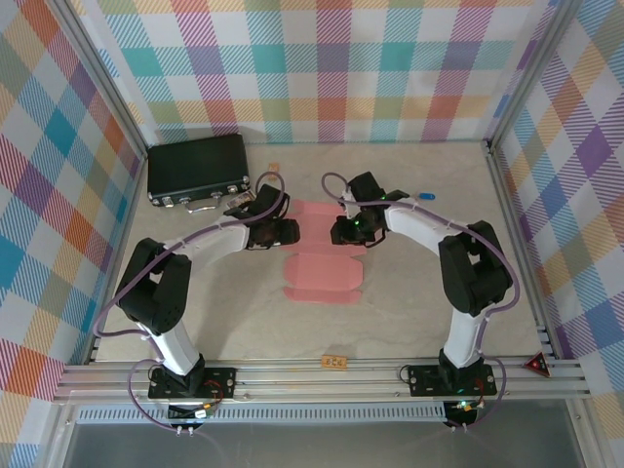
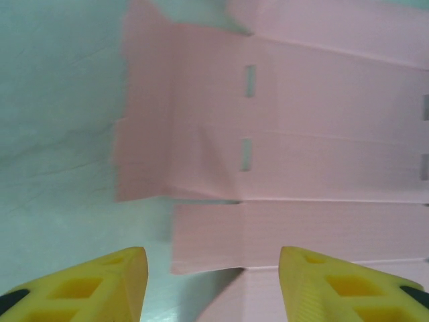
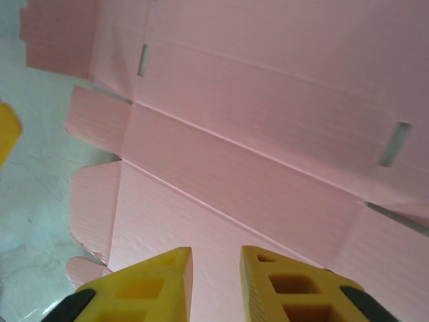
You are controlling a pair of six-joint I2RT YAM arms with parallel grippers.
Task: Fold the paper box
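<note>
Lying flat near the middle of the table [image 1: 195,322], the paper box [image 1: 322,271] is a salmon-pink cut-out with none of its flaps raised. Its long axis runs away from the arm bases, and its crease lines run across, from one arm's side to the other. The black case [image 1: 198,168] sits well apart at the far left corner.

Both grippers flank the far half of the card. The left gripper [image 1: 281,232] is at the card's left edge and the right gripper [image 1: 346,230] is at its right edge, so the sheet lies between them and also reaches back toward the bases.

In the left wrist view the left gripper [image 2: 211,278] has its yellow fingers [image 2: 110,282] spread wide. One is over bare table and the other over pink card, with the slotted side flaps directly ahead and nothing held.

In the right wrist view the right gripper [image 3: 216,272] has its fingers [image 3: 161,278] close together with a narrow gap between them (card shows flat through the gap). It hovers over the panels and pinches nothing that can be seen.

Neither arm is clearly the nearer, though the right one sits further over the card. My judgement is that the next move turns on a side flap at the left edge, which the spread left fingers already face.
</note>
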